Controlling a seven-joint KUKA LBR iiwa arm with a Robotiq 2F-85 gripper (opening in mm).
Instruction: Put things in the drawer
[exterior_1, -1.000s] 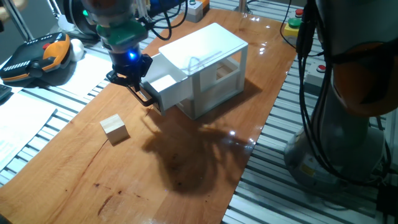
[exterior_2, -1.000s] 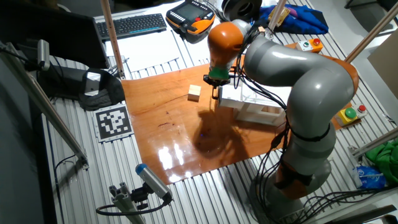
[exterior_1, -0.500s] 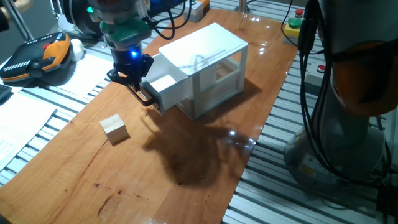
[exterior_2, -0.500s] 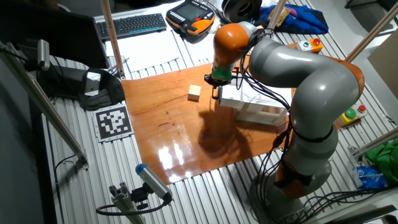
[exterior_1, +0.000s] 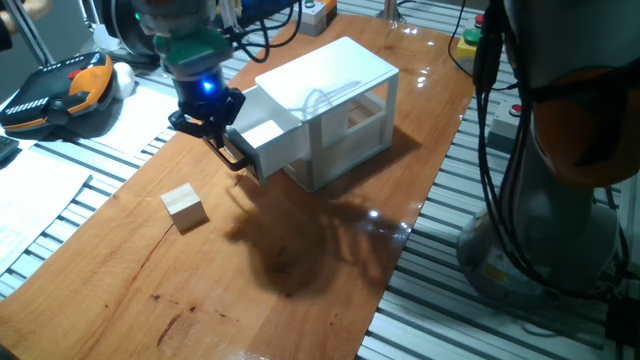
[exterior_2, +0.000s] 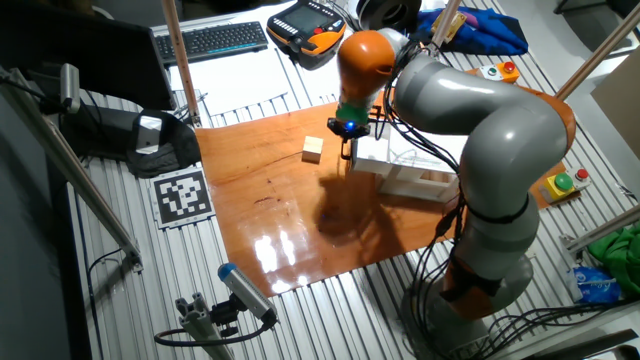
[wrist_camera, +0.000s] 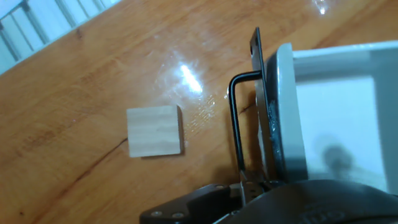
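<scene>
The small pale wooden cube (exterior_1: 185, 208) lies on the wooden tabletop, left of the white cabinet (exterior_1: 345, 80). It also shows in the other fixed view (exterior_2: 314, 149) and the hand view (wrist_camera: 155, 130). The upper drawer (exterior_1: 268, 140) is pulled out and its inside (wrist_camera: 336, 118) looks empty. My gripper (exterior_1: 215, 135) hangs at the drawer's black bar handle (wrist_camera: 233, 124), at one end of it. The jaws are shut beside the bar. The cube is well apart from the gripper.
An orange and black teach pendant (exterior_1: 60, 90) lies off the board at the far left. A button box with a red button on yellow (exterior_1: 470, 40) stands at the back right. The robot's base and cables (exterior_1: 530, 180) rise on the right. A keyboard (exterior_2: 215, 40) lies behind the board.
My gripper has stayed in place at the handle. The drawer stays pulled out at the same place, and the cube has not moved.
</scene>
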